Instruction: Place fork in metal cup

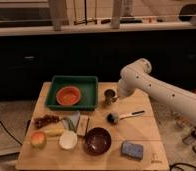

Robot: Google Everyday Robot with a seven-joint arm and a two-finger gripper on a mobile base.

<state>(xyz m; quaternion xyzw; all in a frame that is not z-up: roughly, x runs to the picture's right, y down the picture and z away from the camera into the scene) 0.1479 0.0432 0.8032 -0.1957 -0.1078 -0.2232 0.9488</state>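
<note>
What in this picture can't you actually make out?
- The gripper: in the camera view it sits by the metal cup, but the white arm covers it.
- The fork: not discernible; possibly hidden behind the arm's end or too slim to see.
- The cup's inside: too small and dim to tell what it holds.
- The arm's base: cut off by the right edge.
- Small items beside the dark bowl: too blurred to name.

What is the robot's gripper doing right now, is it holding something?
Gripper: at the arm's end right beside the metal cup, near the back of the wooden table. Whether it holds anything cannot be told.
</note>
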